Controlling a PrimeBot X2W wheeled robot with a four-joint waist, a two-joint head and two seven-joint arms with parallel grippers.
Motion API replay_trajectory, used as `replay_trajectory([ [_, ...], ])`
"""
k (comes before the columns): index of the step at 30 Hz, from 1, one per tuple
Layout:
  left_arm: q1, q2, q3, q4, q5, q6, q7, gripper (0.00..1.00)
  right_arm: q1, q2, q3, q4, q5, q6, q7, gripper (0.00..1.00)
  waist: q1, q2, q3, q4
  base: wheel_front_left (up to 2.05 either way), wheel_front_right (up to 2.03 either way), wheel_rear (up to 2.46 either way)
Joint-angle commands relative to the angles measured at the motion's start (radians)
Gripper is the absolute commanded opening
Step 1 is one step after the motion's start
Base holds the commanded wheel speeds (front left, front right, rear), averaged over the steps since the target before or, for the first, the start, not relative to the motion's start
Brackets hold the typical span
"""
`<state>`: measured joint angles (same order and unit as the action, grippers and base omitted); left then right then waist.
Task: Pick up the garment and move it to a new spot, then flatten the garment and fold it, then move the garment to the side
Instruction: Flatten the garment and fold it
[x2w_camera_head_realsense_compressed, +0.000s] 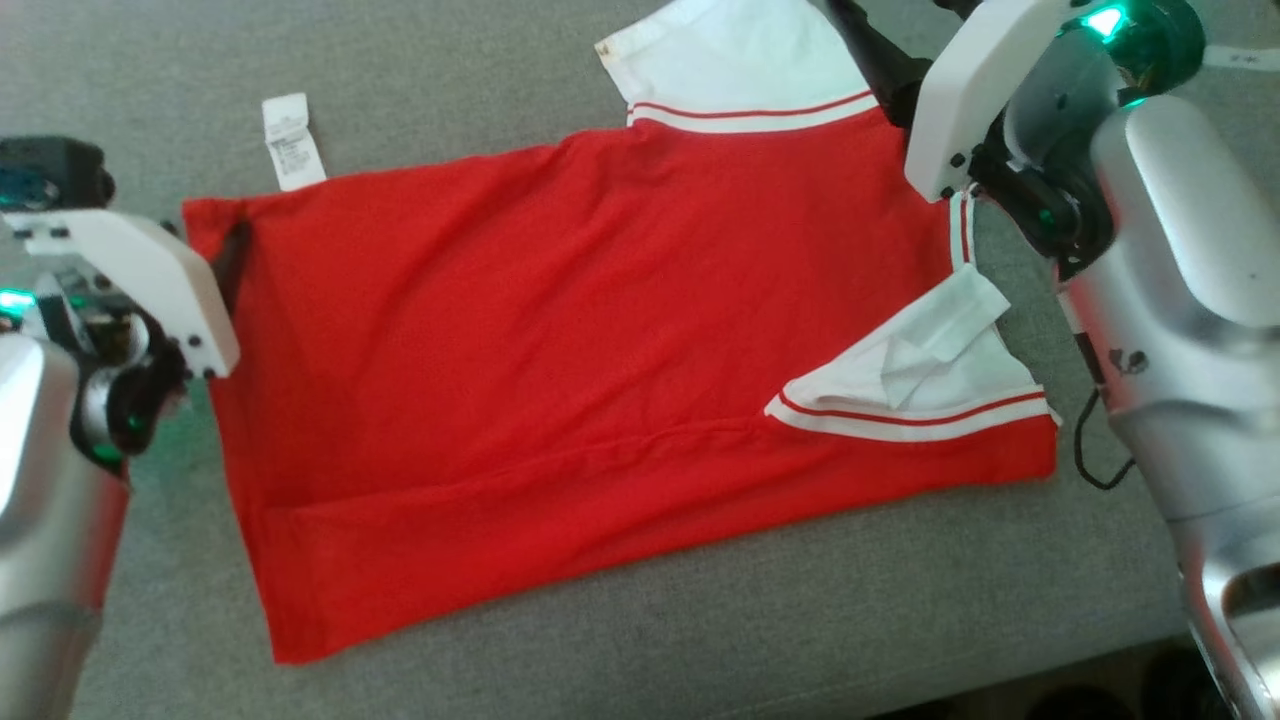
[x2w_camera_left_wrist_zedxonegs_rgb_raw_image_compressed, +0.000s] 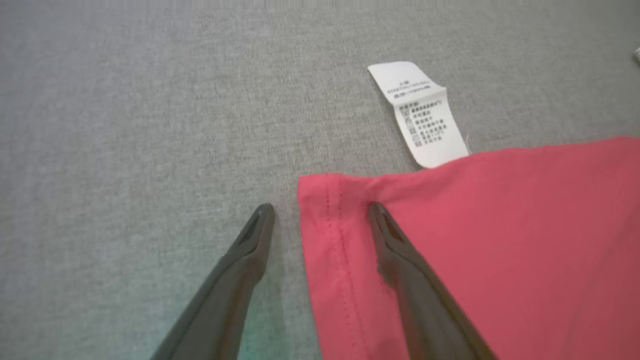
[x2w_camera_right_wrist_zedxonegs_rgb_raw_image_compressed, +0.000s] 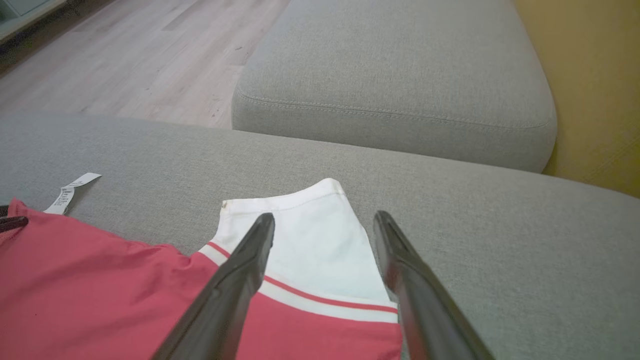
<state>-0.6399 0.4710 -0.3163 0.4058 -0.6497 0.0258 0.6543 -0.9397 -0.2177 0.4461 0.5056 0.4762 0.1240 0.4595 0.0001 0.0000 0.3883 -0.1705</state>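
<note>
now: red garment flat on a grey sofa, both pairs of fingers open

the garment (x2w_camera_head_realsense_compressed: 560, 350), a red shirt with white, red-striped sleeves, lies spread on the grey woven sofa seat (x2w_camera_head_realsense_compressed: 700, 620), hem to the left, sleeves to the right. the far sleeve (x2w_camera_right_wrist_zedxonegs_rgb_raw_image_compressed: 310, 235) lies flat on the fabric; the near sleeve (x2w_camera_head_realsense_compressed: 920, 380) is folded in over the red body. a white care label (x2w_camera_head_realsense_compressed: 292, 140) sticks out from the far left corner onto the grey cloth.

the left fingers (x2w_camera_left_wrist_zedxonegs_rgb_raw_image_compressed: 395, 250) stand wide apart and grip nothing, straddling the hem's far corner, one over red cloth, the other over bare upholstery. the right fingers (x2w_camera_right_wrist_zedxonegs_rgb_raw_image_compressed: 240, 280) are spread just as wide, empty, above the far sleeve.

beyond the seat a second grey cushion (x2w_camera_right_wrist_zedxonegs_rgb_raw_image_compressed: 400, 75) sits on a pale wooden floor (x2w_camera_right_wrist_zedxonegs_rgb_raw_image_compressed: 140, 60), with a mustard-yellow wall (x2w_camera_right_wrist_zedxonegs_rgb_raw_image_compressed: 595, 75) at its right.
</note>
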Motion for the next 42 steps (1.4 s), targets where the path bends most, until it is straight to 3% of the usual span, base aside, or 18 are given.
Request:
replay_trajectory([
  [1, -0.056, 0.057, 0.040, -0.006, 0.018, 0.007, -0.005, 1.00, -0.041, 0.008, 0.012, -0.014, 0.016, 0.007, -0.019, 1.00, -0.0001, 0.0000, 0.021, -0.006, 0.00, 0.00, 0.00],
  [5, -0.065, 0.054, 0.026, 0.032, 0.025, 0.015, 0.014, 1.00, -0.059, -0.002, 0.034, 0.028, 0.039, 0.007, -0.044, 1.00, -0.0001, 0.0000, 0.037, -0.001, 0.00, 0.00, 0.00],
  [6, -0.063, 0.047, 0.023, 0.040, 0.011, 0.014, 0.041, 0.68, -0.064, -0.005, 0.037, 0.037, 0.044, 0.007, -0.049, 1.00, -0.0001, 0.0000, 0.040, 0.002, 0.00, 0.00, 0.00],
  [7, -0.060, 0.044, 0.017, 0.044, 0.002, 0.012, 0.071, 0.29, -0.068, -0.008, 0.041, 0.044, 0.048, 0.007, -0.054, 1.00, -0.0001, 0.0000, 0.041, 0.005, 0.00, 0.00, 0.00],
  [8, -0.058, 0.046, 0.007, 0.044, -0.001, 0.011, 0.101, 0.00, -0.074, -0.013, 0.043, 0.051, 0.052, 0.007, -0.058, 1.00, -0.0001, 0.0000, 0.043, 0.010, 0.00, 0.00, 0.00],
  [11, -0.061, 0.050, -0.004, 0.016, -0.003, 0.012, 0.136, 0.00, -0.092, -0.026, 0.045, 0.070, 0.062, 0.007, -0.066, 1.00, -0.0001, 0.0000, 0.049, 0.027, 0.00, 0.00, 0.00],
  [16, -0.074, 0.034, -0.018, -0.048, 0.003, -0.008, 0.099, 0.00, -0.132, -0.036, 0.045, 0.115, 0.066, 0.007, -0.064, 1.00, -0.0001, 0.0000, 0.067, 0.070, 0.00, 0.00, 0.00],
  [24, -0.135, -0.073, -0.068, -0.106, 0.012, -0.078, -0.041, 0.00, -0.237, -0.048, -0.009, 0.350, 0.022, 0.007, -0.087, 1.00, -0.0001, 0.0000, 0.117, 0.209, 0.00, 0.00, 0.00],
  [33, -0.196, -0.162, -0.125, -0.094, 0.031, -0.124, -0.180, 0.00, -0.318, -0.071, -0.020, 0.548, -0.030, 0.007, -0.065, 1.00, -0.0001, 0.0000, 0.153, 0.306, 0.00, 0.00, 0.00],
  [34, -0.201, -0.166, -0.129, -0.087, 0.034, -0.126, -0.193, 0.00, -0.323, -0.067, -0.012, 0.564, -0.031, 0.007, -0.045, 0.88, -0.0001, 0.0000, 0.155, 0.308, 0.00, 0.00, 0.00],
  [35, -0.205, -0.170, -0.132, -0.078, 0.036, -0.128, -0.202, 0.00, -0.327, -0.064, 0.001, 0.572, -0.031, 0.007, -0.029, 0.04, -0.0001, 0.0000, 0.157, 0.308, 0.00, 0.00, 0.00],
  [38, -0.217, -0.169, -0.129, -0.052, 0.045, -0.129, -0.237, 0.00, -0.334, -0.059, 0.045, 0.562, -0.022, 0.007, -0.005, 0.00, -0.0001, 0.0000, 0.157, 0.294, 0.00, 0.00, 0.00],
  [42, -0.221, -0.154, -0.111, -0.011, 0.054, -0.117, -0.282, 0.00, -0.340, -0.074, 0.064, 0.527, 0.010, 0.007, -0.065, 0.00, -0.0001, 0.0000, 0.143, 0.263, 0.00, 0.00, 0.00],
])
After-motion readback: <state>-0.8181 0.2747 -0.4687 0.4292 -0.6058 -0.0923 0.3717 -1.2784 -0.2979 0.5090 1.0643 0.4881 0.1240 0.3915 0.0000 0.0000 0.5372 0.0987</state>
